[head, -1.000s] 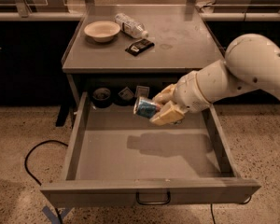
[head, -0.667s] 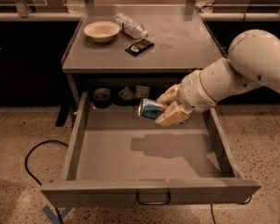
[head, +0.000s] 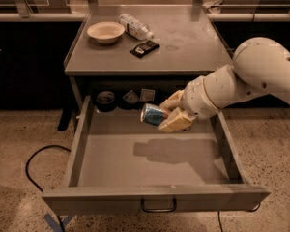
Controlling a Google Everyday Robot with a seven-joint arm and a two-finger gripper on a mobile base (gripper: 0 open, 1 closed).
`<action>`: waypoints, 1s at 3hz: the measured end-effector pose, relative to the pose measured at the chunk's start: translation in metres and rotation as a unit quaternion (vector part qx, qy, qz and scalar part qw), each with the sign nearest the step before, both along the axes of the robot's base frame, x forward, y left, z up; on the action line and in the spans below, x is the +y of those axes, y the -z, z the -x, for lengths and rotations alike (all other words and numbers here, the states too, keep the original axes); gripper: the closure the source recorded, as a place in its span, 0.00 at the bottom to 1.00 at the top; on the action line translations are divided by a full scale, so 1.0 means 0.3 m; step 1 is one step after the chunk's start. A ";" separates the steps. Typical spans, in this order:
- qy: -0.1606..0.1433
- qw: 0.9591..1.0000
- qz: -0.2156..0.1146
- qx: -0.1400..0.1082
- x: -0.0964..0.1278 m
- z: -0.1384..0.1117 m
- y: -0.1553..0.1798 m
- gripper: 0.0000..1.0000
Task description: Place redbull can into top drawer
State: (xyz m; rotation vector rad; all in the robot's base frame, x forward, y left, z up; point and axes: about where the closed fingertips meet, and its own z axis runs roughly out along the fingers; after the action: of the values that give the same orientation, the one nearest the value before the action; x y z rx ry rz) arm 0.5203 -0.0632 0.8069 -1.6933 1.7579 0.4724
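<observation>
The top drawer is pulled wide open below the grey tabletop, with a dark loop handle on its front panel. My gripper reaches in from the right on a white arm and is shut on the redbull can. The can is blue and silver and lies tilted on its side in the fingers. It hangs above the drawer's back middle, clear of the floor, and casts a shadow there.
At the drawer's back sit a dark tape roll and small packets. On the tabletop are a pale bowl, a clear water bottle and a dark packet. A black cable loops on the floor at left.
The gripper with the can has shifted a little to the right and slightly down over the drawer. The drawer has not moved.
</observation>
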 end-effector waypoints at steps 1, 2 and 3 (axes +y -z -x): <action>0.001 1.000 -0.025 0.001 0.084 -0.056 0.104 1.00; 0.004 0.999 -0.038 -0.002 0.207 -0.154 0.236 1.00; 0.021 0.999 -0.024 -0.006 0.290 -0.230 0.347 1.00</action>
State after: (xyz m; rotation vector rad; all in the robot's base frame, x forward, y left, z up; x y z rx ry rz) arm 0.5894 0.0238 0.7027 -1.6203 1.7564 0.4819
